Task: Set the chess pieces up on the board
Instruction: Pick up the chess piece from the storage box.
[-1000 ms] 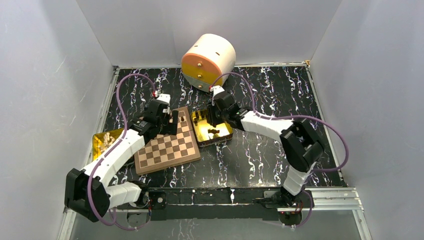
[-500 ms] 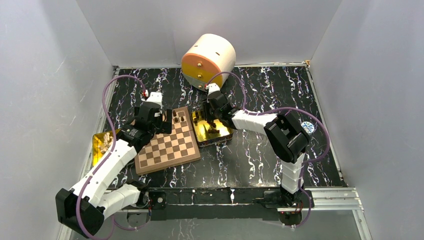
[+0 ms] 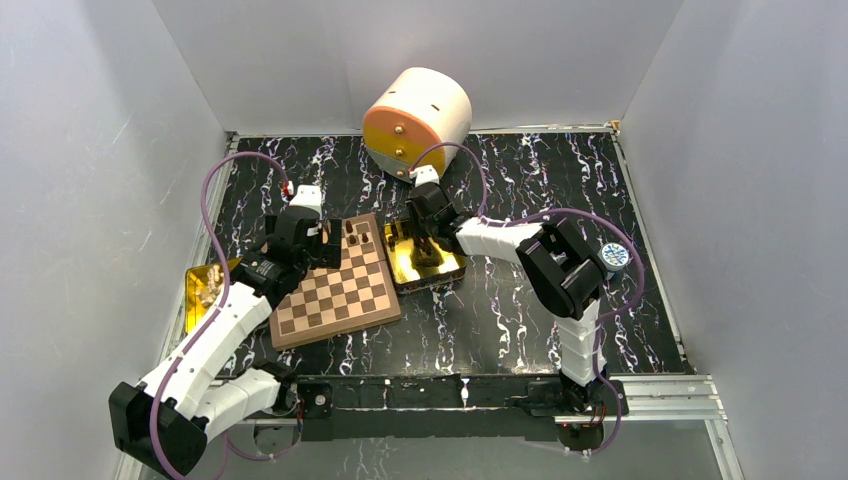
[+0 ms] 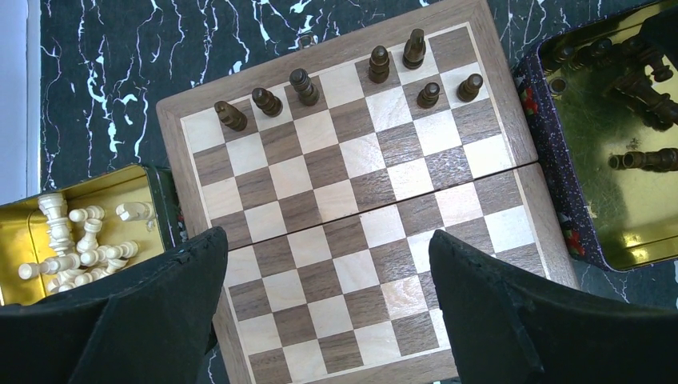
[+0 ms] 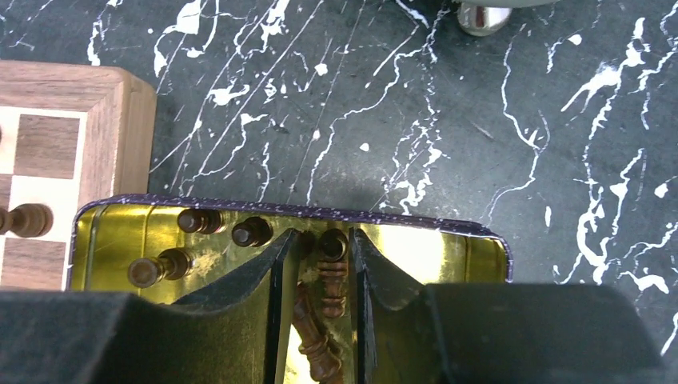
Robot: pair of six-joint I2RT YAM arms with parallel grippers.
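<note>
On the board (image 4: 364,192): seven dark pieces (image 4: 305,86) are seen upright on the two far rows, close together; the other squares are bare.
Over the board: the left gripper (image 4: 328,240) is held spread wide, with nothing between its fingers.
In the right tin (image 5: 448,256), just beside the board: more dark pieces are left lying flat, some crossed over each other.
Right gripper (image 5: 321,236): lowered into that tin, fingers narrowed to either side of one lying piece (image 5: 333,248); a firm pinch cannot be told from the pictures.
Left tin (image 4: 24,232): white pieces (image 4: 72,240) are heaped in it, none yet placed.
Risk, pick: a second piece lies right under the fingers, so two could be caught together, or the turned shape could be squeezed out and dropped on the desk (image 5: 400,96).
Risk, placing: a piece taken lying flat would have to be stood up; if it is let go tilted, it could topple.
Risk, neighbours: the standing pieces could be knocked over by broad fingers brought down beside them.
Risk, arms: the right wrist is near the board's far right corner and the left near its far left corner, so a clash is possible only if they come closer.
</note>
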